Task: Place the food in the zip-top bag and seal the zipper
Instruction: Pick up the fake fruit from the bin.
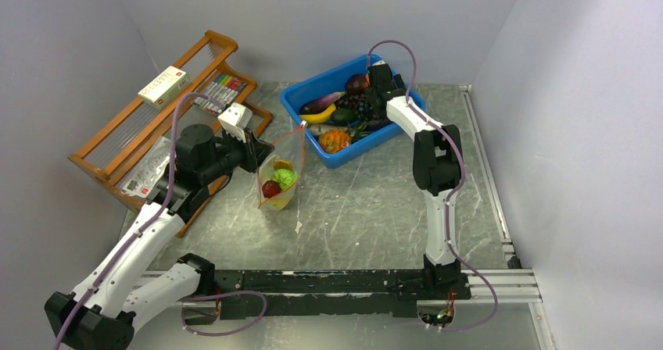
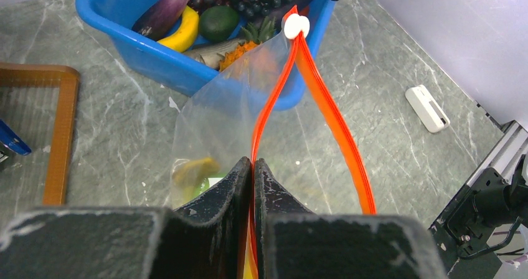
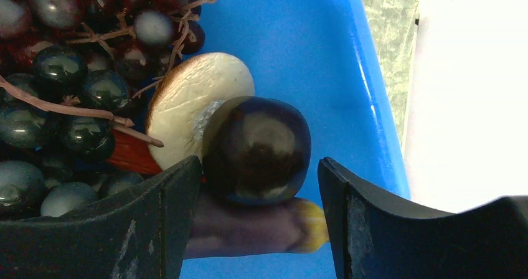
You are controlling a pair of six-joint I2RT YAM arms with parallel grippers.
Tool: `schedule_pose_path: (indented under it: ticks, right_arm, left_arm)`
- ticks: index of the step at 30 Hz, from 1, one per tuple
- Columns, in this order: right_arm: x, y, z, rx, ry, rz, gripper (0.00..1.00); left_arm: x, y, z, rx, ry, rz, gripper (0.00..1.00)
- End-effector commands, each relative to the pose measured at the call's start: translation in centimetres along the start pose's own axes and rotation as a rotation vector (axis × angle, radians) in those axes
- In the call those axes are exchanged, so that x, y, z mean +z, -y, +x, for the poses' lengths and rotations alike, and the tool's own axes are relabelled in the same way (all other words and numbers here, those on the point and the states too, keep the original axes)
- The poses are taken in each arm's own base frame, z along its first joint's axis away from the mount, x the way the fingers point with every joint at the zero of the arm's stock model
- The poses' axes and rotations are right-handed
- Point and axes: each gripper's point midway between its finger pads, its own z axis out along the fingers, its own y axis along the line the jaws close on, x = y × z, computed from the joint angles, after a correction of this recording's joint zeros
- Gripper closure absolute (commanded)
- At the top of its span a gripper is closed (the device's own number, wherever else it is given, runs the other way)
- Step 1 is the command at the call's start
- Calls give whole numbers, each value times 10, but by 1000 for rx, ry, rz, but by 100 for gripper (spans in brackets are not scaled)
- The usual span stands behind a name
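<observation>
The clear zip-top bag (image 1: 278, 178) hangs mouth up from my left gripper (image 1: 256, 151), which is shut on the red-orange zipper strip (image 2: 330, 114). The bag's mouth gapes open; a white slider (image 2: 296, 25) sits at its far end. Inside the bag are a green ball (image 1: 284, 177), a red piece (image 1: 270, 188) and a yellow piece (image 1: 282, 164). My right gripper (image 3: 258, 185) is open inside the blue bin (image 1: 313, 90), its fingers on either side of a dark round fruit (image 3: 256, 148). A dark grape cluster (image 3: 68, 104) lies to its left.
The bin also holds an aubergine (image 1: 321, 101), a banana (image 1: 319, 116), an orange piece (image 1: 335, 140) and a pale mushroom-like piece (image 3: 193, 108). A wooden rack (image 1: 156, 123) with boxes stands at the left. A small white object (image 2: 427, 108) lies on the table.
</observation>
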Motion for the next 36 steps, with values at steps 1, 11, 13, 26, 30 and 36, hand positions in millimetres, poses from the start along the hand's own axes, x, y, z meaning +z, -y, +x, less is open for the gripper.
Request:
schedule_pose_path:
  ticks: [1, 11, 13, 26, 30, 36]
  right_arm:
    - [6, 1, 0, -1, -10, 6, 31]
    - [4, 0, -4, 7, 1, -11, 43]
    - [2, 2, -6, 11, 7, -7, 45]
    - [-18, -1, -10, 13, 29, -7, 55]
    - [-28, 3, -20, 18, 54, 5, 55]
    - [-54, 8, -34, 31, 100, 11, 55]
  left_arm:
    - [-3, -1, -12, 22, 53, 3, 93]
    - [-4, -2, -12, 26, 56, -7, 93]
    - [-3, -2, -11, 24, 47, -7, 93]
    - [-1, -2, -9, 22, 39, -3, 93]
    - [-1, -2, -9, 22, 39, -4, 93]
    - [-1, -3, -10, 23, 41, -7, 93]
